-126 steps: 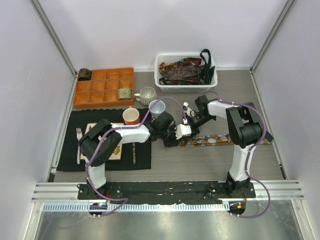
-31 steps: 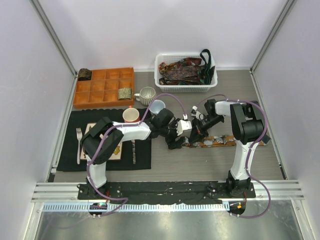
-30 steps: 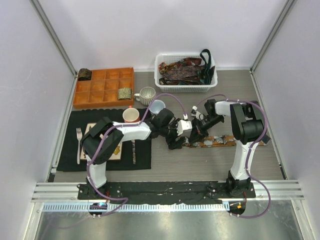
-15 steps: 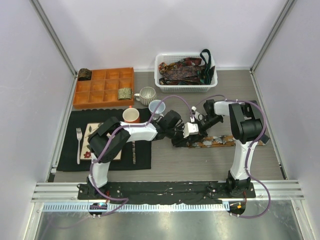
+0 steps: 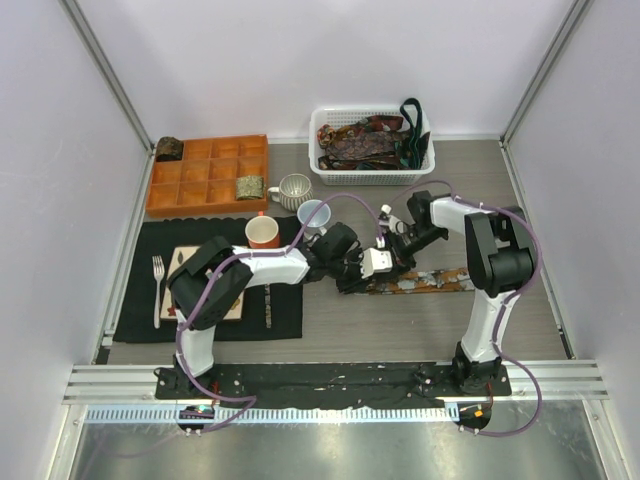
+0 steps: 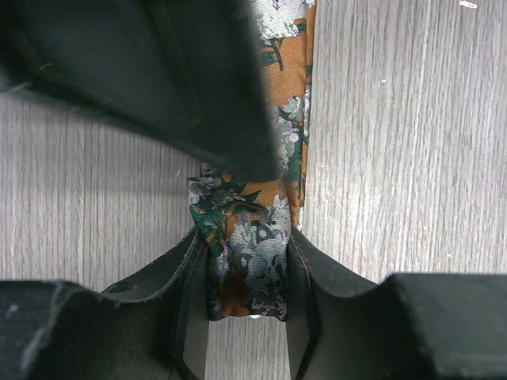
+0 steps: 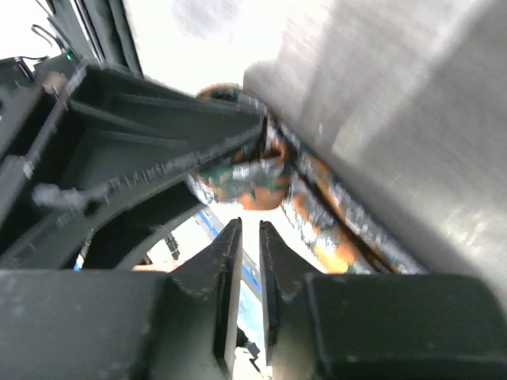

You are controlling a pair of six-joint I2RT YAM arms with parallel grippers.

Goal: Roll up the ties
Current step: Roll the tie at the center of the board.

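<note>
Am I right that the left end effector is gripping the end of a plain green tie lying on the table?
Not quite: the tie in the left end effector is orange floral, not plain green, as the left wrist view shows; it does lie on the table.

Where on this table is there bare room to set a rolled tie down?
Bare wood lies between the tie and the near rail, and right of the basket. Crowded from the orange cup to the tie's left end.
</note>
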